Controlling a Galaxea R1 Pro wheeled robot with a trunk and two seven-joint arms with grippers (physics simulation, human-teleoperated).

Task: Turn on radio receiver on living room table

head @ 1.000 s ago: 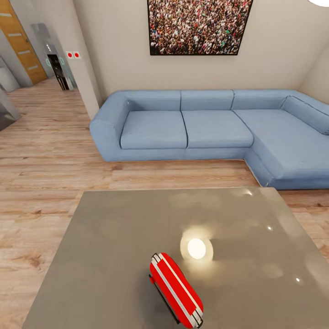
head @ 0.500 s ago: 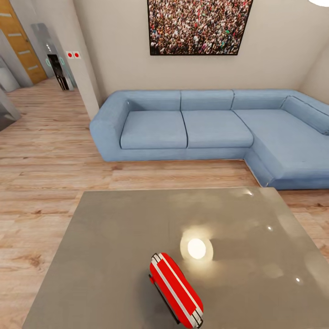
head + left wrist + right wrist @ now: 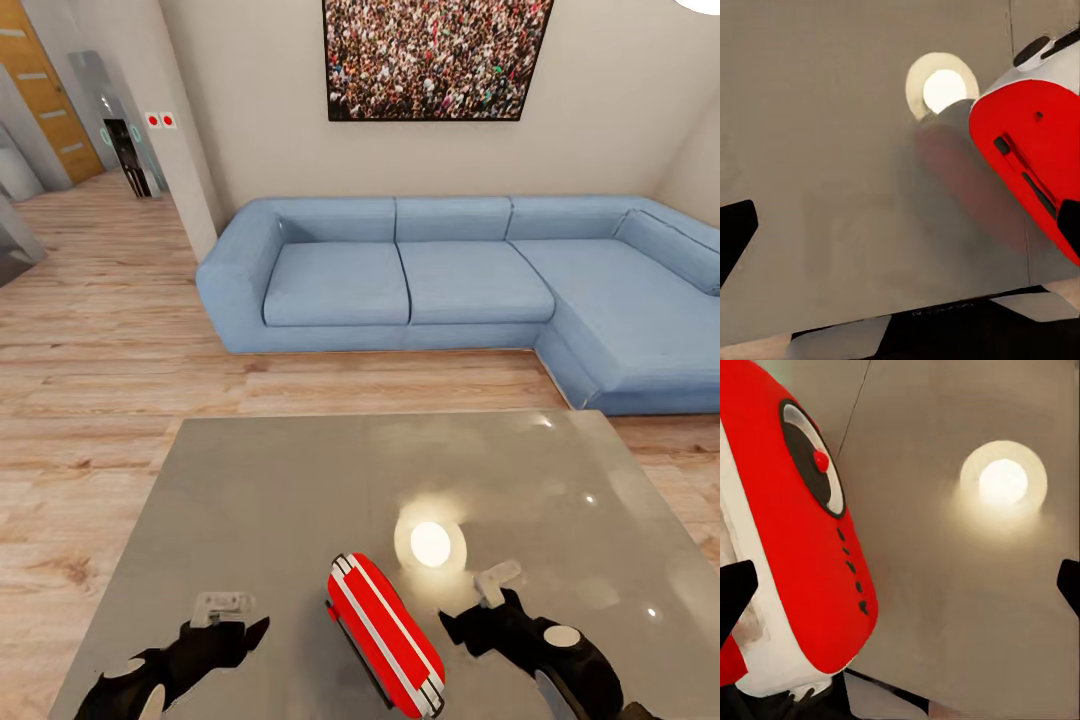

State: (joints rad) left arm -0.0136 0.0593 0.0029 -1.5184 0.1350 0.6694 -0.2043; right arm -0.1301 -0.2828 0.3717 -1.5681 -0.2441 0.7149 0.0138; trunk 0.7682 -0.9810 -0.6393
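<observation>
Both grippers (image 3: 232, 618) (image 3: 478, 603) now flank red, white-banded radio (image 3: 385, 633).

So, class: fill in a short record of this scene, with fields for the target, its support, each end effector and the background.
target: radio receiver, red with white band, standing on edge
support: table, glossy grey top with a lamp reflection
left end effector: over the table beside the radio, not touching it
right end effector: on the radio's other side, not touching it
background: blue sofa, crowd picture
</observation>
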